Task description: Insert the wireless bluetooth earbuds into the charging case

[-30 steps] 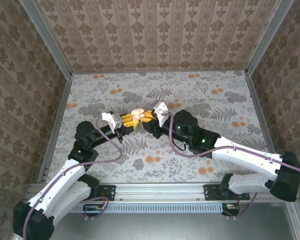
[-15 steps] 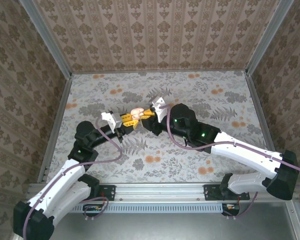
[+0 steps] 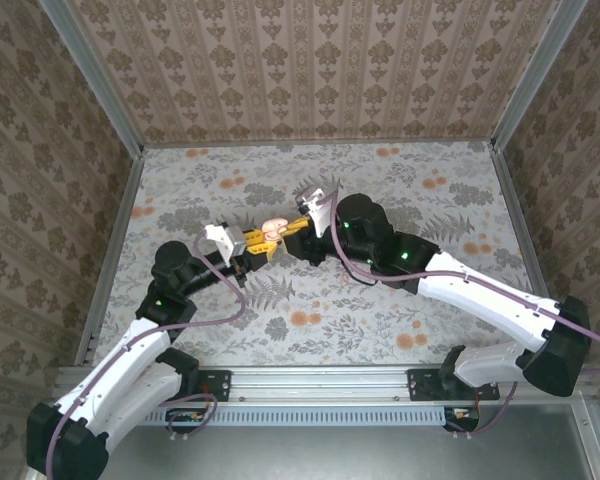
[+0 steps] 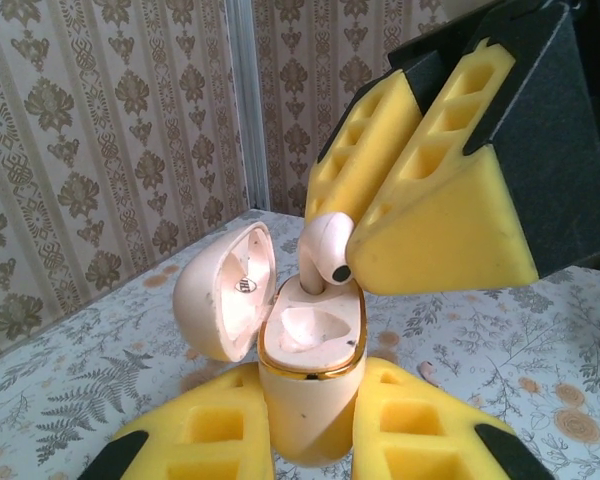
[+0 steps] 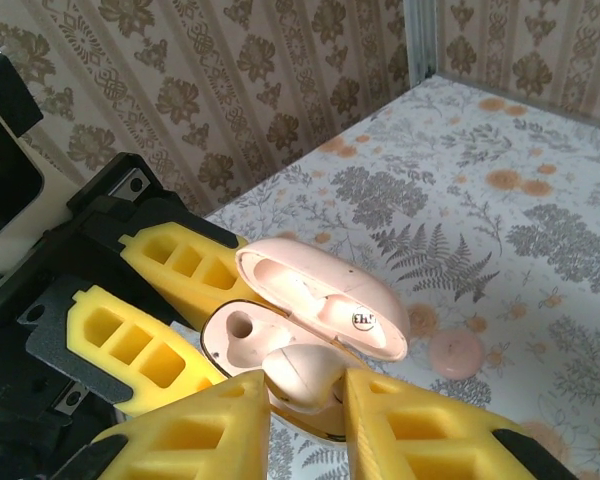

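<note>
A: Earbud [image 5: 300, 375] first. Where is it?
B: Pinched at the tips of the right gripper [image 5: 306, 400], between its yellow pads [image 5: 420, 430]. The stem points down into the charging case [image 4: 305, 400], which sits directly under those tips. The stem end looks to be inside the rim and the body is above it, so it's not seated.
A: Case?
B: Upright, off the table [image 5: 540, 150], lid [image 4: 225, 290] flipped open to one side. The left gripper [image 4: 310, 445] is clamped on the case body, one pad on each side, low down.
A: Second socket?
B: Empty. It's the one on the side toward the left gripper's wrist, and the round hole is clear from the right wrist view too.
A: Other earbud?
B: There's a pale pink round thing [image 5: 455, 353] on the table beyond the right gripper's tips, past the lid. Could be it, could be floral print — can't tell.
A: Progress call?
B: Under half, I'd judge. The case is open and held, and the first bud is lined up and partly in. Left to do: push it home, let go, then fetch and seat the second bud — wherever that is.
</note>
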Motion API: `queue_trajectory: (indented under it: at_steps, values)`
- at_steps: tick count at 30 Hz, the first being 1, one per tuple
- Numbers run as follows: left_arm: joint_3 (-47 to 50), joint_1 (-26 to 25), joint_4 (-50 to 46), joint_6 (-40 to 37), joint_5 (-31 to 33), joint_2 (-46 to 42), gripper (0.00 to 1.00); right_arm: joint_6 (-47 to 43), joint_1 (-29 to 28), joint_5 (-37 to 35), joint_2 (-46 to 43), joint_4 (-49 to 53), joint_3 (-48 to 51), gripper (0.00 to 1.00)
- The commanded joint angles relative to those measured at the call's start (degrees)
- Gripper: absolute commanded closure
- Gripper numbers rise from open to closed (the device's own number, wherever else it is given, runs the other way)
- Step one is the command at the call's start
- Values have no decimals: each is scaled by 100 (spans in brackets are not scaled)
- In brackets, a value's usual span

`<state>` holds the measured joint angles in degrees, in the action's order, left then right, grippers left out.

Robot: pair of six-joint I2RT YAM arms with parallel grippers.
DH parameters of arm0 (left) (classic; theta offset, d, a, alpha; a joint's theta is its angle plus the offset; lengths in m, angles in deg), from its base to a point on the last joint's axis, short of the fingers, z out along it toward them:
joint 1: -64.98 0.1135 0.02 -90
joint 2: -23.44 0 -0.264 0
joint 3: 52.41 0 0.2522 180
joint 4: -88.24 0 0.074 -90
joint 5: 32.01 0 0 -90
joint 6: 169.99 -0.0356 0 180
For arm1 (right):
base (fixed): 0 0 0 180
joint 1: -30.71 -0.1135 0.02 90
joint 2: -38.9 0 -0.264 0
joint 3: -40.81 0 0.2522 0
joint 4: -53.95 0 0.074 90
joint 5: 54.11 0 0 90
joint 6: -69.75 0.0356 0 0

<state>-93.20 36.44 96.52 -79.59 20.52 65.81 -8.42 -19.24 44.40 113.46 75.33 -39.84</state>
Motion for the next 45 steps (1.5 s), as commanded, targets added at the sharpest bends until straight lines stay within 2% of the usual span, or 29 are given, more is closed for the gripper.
queue_trajectory:
  at_steps: [1, 19, 28, 45]
  values:
    - [-148, -118, 538, 6, -471, -150, 100, 157, 47, 325, 282, 517, -115, 75]
    - [-145, -127, 507, 24, -486, -72, 100, 319, 221, 726, 695, 789, -423, 71]
    - [-188, -135, 485, 30, -461, 74, 100, 398, 293, 763, 761, 844, -515, 68]
    - [-114, -137, 487, 114, -401, 75, 100, 427, 390, 761, 860, 1053, -701, 66]
